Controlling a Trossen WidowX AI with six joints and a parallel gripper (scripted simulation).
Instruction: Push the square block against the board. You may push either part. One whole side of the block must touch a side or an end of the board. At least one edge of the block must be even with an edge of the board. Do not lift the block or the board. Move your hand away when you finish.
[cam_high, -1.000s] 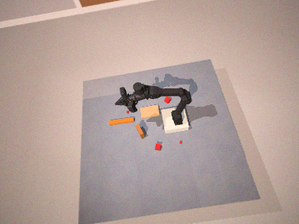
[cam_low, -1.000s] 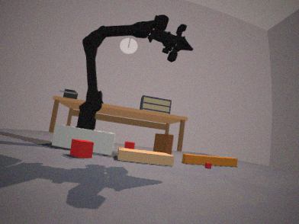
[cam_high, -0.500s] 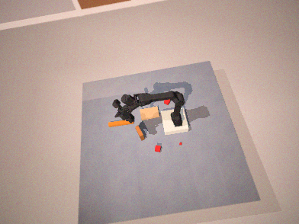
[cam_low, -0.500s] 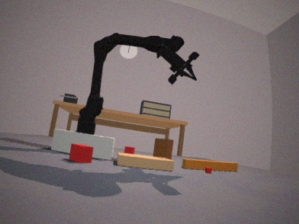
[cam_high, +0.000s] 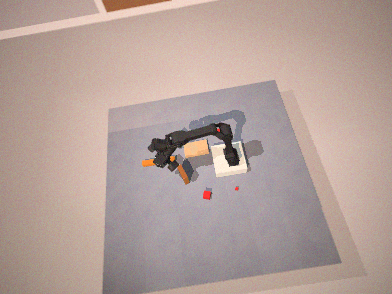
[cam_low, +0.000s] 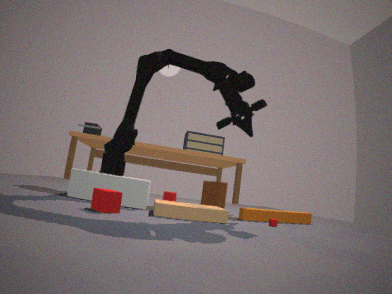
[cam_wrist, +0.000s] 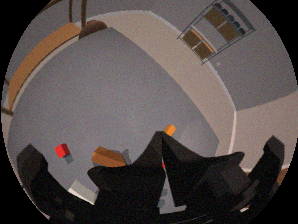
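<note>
A light tan flat block (cam_high: 196, 148) (cam_low: 191, 211) lies beside the white base. A brown piece (cam_high: 184, 174) (cam_low: 214, 194) (cam_wrist: 108, 156) stands upright near it, with a gap. A long low orange bar (cam_high: 148, 163) (cam_low: 275, 216) (cam_wrist: 170, 130) lies beyond, apart from both. Which of these is the square block or the board is not plain from these frames. My gripper (cam_high: 158, 164) (cam_low: 250, 134) (cam_wrist: 158, 133) is shut and empty. It hangs in the air above the orange bar's area and partly hides the bar in the top view.
A white base (cam_high: 223, 171) (cam_low: 109, 188) carries the arm. A red cube (cam_high: 207, 195) (cam_low: 170, 196) (cam_wrist: 62, 150) lies near the brown piece. Another red cube (cam_low: 106, 200) is beside the base. Small red cubes (cam_high: 237, 188) (cam_low: 273, 222) lie on the grey mat (cam_high: 220, 240).
</note>
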